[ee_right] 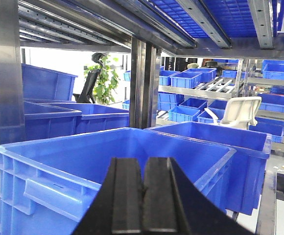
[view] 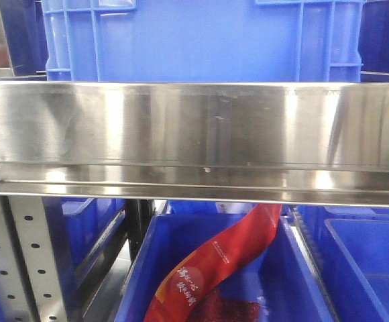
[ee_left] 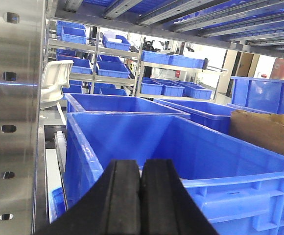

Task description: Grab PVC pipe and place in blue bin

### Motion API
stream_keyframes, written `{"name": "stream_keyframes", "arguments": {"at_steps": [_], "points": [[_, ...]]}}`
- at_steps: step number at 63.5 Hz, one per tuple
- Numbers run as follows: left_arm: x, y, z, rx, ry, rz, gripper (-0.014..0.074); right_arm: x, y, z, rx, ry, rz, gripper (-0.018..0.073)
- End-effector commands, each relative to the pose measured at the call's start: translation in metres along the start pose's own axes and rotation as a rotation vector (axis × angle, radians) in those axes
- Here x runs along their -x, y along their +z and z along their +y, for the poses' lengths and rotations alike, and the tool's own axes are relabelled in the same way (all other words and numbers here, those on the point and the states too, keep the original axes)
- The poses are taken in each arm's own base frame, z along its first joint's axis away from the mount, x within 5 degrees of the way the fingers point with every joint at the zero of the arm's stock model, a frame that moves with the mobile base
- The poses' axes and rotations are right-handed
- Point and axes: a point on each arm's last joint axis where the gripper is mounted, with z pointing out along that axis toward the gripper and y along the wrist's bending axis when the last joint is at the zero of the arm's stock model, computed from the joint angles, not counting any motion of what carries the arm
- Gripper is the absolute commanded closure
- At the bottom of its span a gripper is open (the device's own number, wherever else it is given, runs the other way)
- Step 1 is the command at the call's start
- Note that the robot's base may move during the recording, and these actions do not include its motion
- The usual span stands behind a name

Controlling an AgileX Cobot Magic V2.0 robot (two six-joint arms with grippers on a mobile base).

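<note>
The PVC pipe shows in none of the views. In the left wrist view my left gripper [ee_left: 141,165] is shut, its black pads pressed together with nothing between them, just in front of the near rim of a large blue bin [ee_left: 230,182]. My right gripper [ee_right: 143,162] is likewise shut and holds nothing, hanging before another open blue bin [ee_right: 59,171]. Neither gripper appears in the front view, where a blue bin [view: 137,268] sits on the lower shelf.
A wide stainless shelf beam [view: 194,127] crosses the front view, with a blue crate [view: 201,40] above it. A red printed bag [view: 228,258] lies in the lower bin. A steel upright [ee_left: 12,117] stands left, a cardboard box [ee_left: 264,132] right. More blue bins fill racks behind.
</note>
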Motion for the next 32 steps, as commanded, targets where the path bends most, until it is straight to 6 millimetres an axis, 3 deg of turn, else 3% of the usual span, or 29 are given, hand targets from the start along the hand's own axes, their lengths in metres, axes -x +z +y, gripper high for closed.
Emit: {"name": "stream_keyframes", "arguments": {"at_steps": [1,18,32], "points": [[0.002,-0.002,-0.001,-0.004,0.001,-0.023,0.0707,0.002,-0.001,0.0,-0.001,-0.009,-0.019,0.0727],[0.002,-0.002,-0.001,-0.004,0.001,-0.023,0.0707,0.0,-0.002,0.0,-0.004,-0.009,-0.003,0.0727],[0.002,-0.002,-0.001,-0.004,0.001,-0.023,0.0707,-0.017,-0.009,-0.008,-0.073,-0.095,0.068,0.0727]]}}
